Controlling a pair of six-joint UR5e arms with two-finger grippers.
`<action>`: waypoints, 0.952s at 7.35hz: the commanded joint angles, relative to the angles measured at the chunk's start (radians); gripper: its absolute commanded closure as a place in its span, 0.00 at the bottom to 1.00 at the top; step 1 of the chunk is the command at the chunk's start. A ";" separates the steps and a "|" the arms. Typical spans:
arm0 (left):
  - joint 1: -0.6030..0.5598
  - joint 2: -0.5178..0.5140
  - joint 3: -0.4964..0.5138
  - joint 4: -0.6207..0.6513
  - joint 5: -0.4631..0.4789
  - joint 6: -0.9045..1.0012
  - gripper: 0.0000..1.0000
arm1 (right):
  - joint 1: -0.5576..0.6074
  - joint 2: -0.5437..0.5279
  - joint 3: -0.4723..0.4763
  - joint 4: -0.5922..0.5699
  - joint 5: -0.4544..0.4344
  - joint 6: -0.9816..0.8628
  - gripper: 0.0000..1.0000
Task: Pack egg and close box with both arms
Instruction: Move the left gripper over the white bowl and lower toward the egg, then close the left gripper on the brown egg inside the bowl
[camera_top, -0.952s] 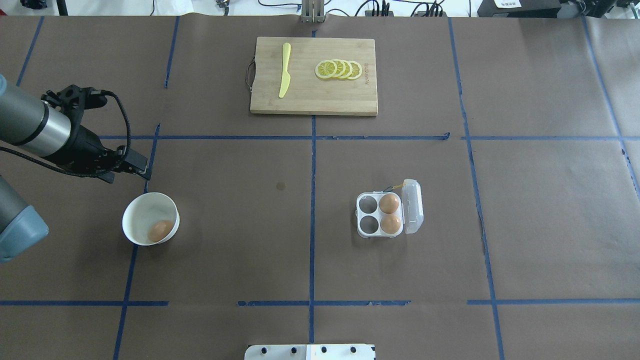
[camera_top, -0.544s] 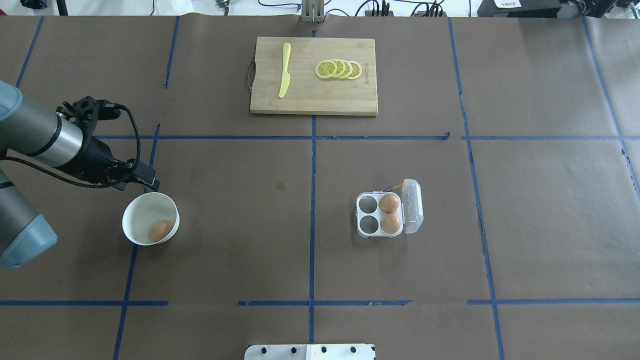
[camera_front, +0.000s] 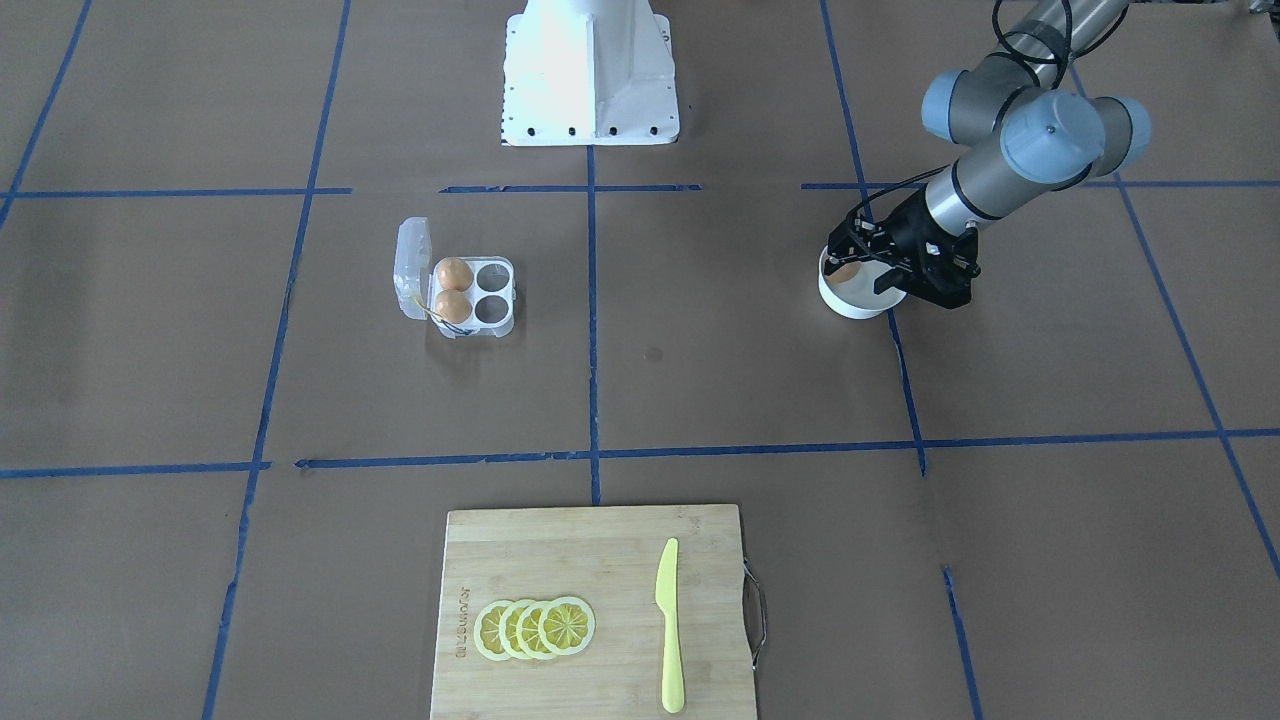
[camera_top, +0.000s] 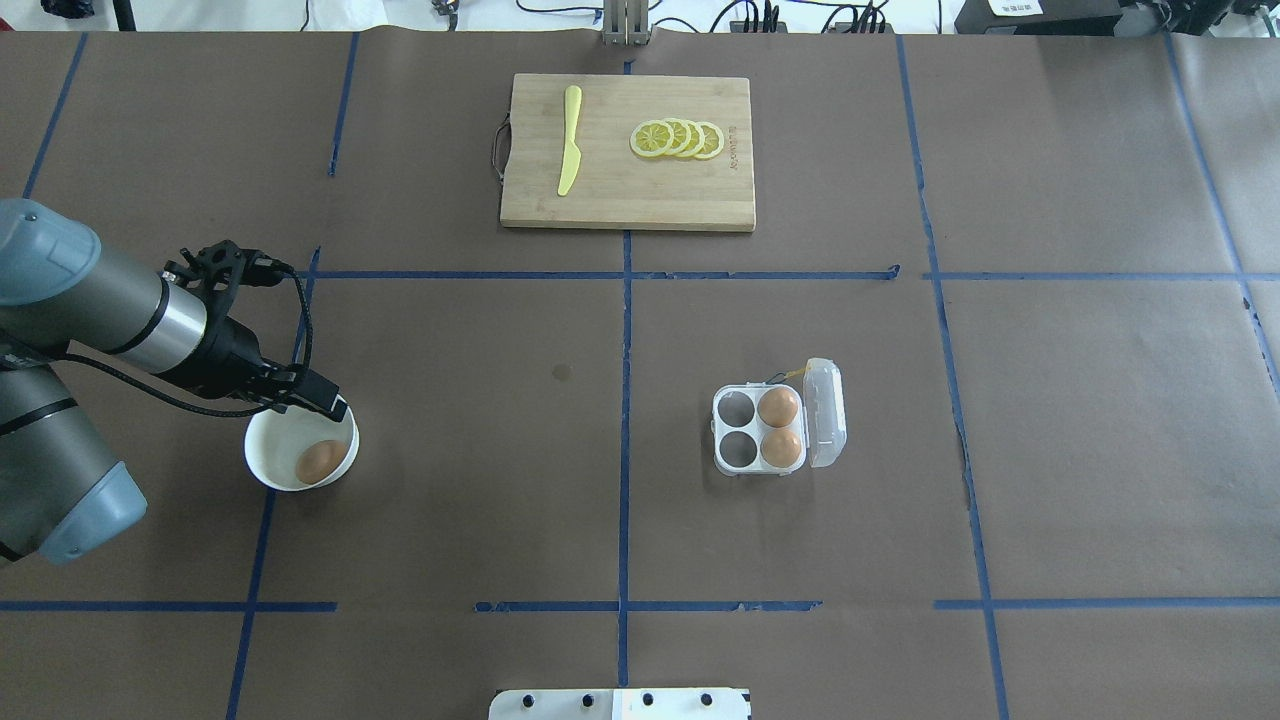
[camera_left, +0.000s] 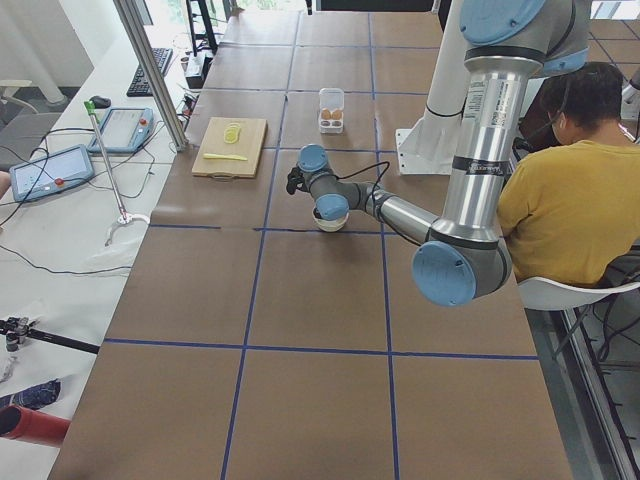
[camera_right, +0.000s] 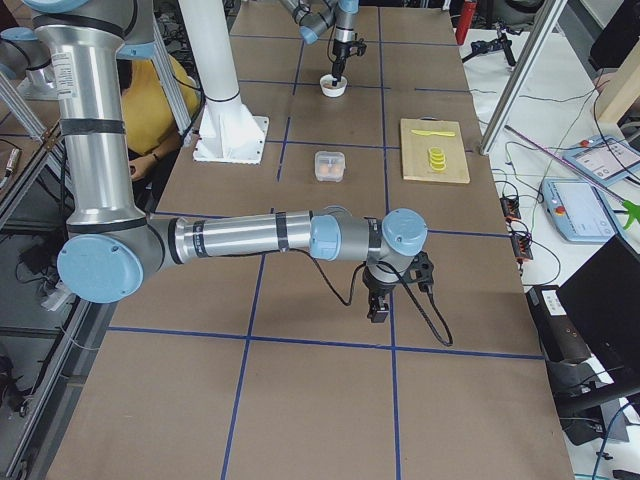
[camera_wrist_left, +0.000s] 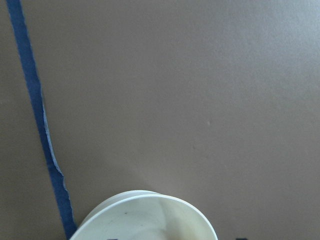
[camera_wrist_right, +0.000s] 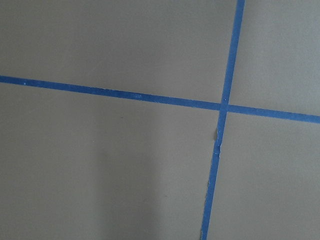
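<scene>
In the overhead view the left arm (camera_top: 130, 310) reaches in from 9 o'clock. The left jaws hang over the white bowl (camera_top: 278, 432) at about 1 o'clock on its rim, above it rather than inside. In the left wrist view two dark tips just show at the bottom edge, well apart, so the left jaws read as parted and hold nothing. That suits an approach to a pick, since they must straddle the egg before closing.

The egg (camera_top: 320, 461) lies in the bowl against the wall at 4 o'clock. It is tan-brown, smooth and matte. The curved wall will likely crowd one finger there.

Toward 3 o'clock across the desk (camera_top: 480, 500), well apart from the bowl, sits the box (camera_top: 737, 429). Its lid (camera_top: 826, 410) is swung open to 3 o'clock, leaving the cells free from above. Two packed eggs (camera_top: 778, 407) fill the cells beside the hinge. The two cells on the 9 o'clock side are empty, and they are the nearer ones for an arm coming from the left. A yellow string (camera_top: 795, 373) trails from the 1 o'clock corner.

The right arm (camera_right: 250, 238) shows clearly only in the right-side view, low over bare desk and well away from the box. It is presumably parked until the lid needs closing. Whether the right jaws are open or closed I cannot tell.
</scene>
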 joint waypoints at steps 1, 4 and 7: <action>0.006 0.006 0.002 -0.007 0.000 0.000 0.25 | 0.000 0.000 0.001 0.000 0.000 -0.001 0.00; 0.006 0.009 -0.005 -0.013 -0.001 0.000 0.35 | 0.000 0.000 0.001 0.000 0.000 -0.001 0.00; 0.010 0.010 0.003 -0.013 -0.001 -0.001 0.35 | 0.000 0.000 0.003 0.000 0.000 -0.001 0.00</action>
